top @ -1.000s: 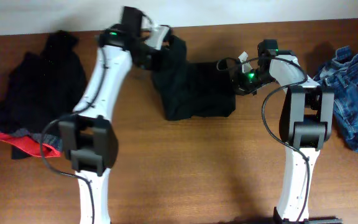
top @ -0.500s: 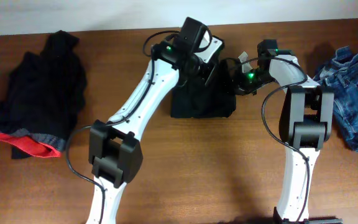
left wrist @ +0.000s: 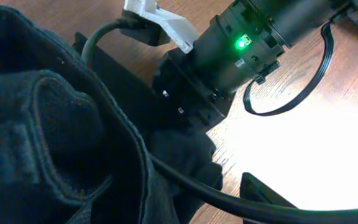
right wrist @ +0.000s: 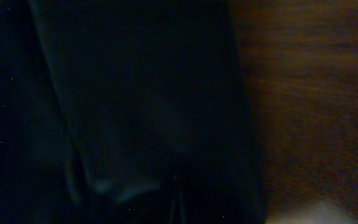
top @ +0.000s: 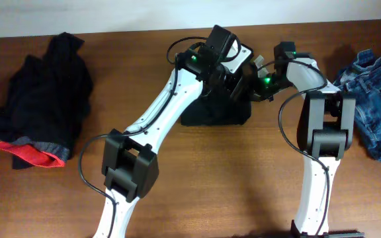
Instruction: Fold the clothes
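Observation:
A black garment (top: pixel 213 112) lies folded in a compact rectangle at the table's middle back. My left gripper (top: pixel 235 74) hovers over its top right corner. In the left wrist view the folded black cloth (left wrist: pixel 55 124) fills the left side, and one finger (left wrist: pixel 263 190) stands apart from it over bare wood, so the jaws are open and empty. My right gripper (top: pixel 251 84) is shut on the garment's right edge. Its wrist view shows only dark cloth (right wrist: pixel 135 106) beside wood.
A heap of black clothes (top: pixel 51 86) with a red-and-grey edge (top: pixel 35 155) lies at the far left. Blue denim jeans (top: pixel 376 99) are bunched at the right edge. The right arm's wrist (left wrist: pixel 241 50) and a cable (left wrist: pixel 229 199) sit close to my left gripper.
My left gripper swept right with the garment's left part, laid it over the rest, then opened and let go. The right arm stayed put.

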